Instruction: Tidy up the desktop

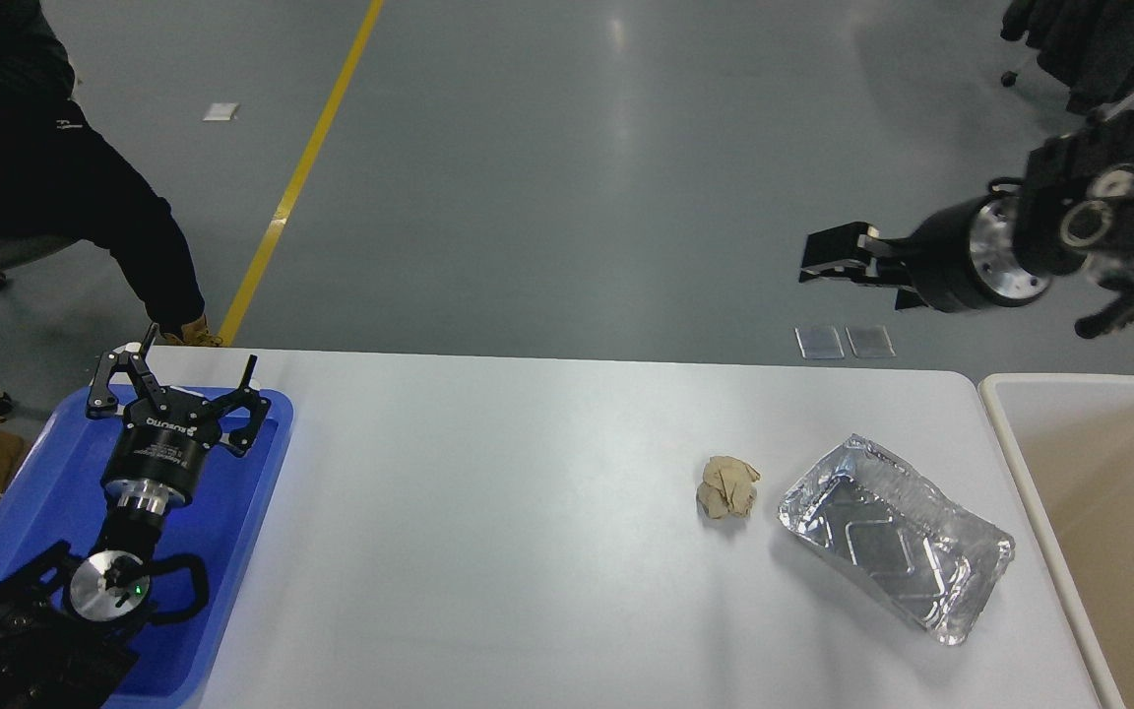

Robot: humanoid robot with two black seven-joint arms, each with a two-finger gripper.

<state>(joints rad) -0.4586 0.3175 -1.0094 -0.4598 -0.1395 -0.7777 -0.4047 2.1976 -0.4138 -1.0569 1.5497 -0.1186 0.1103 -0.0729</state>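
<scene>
The white desktop (488, 551) fills the lower view. On its right part lie a crumpled beige paper ball (727, 486) and, just right of it, an empty crumpled foil tray (892, 537). My left gripper (183, 369) is open and empty, held over the far end of the blue tray (31, 502) at the left. My right gripper (828, 258) is raised high beyond the desktop's far right edge, pointing left, well away from the foil tray; its fingers are seen side-on and cannot be told apart.
A beige bin with a white rim (1099, 512) stands against the desktop's right edge. A person in black (55, 187) sits at the far left beyond the table. A yellow floor line (301, 167) runs behind.
</scene>
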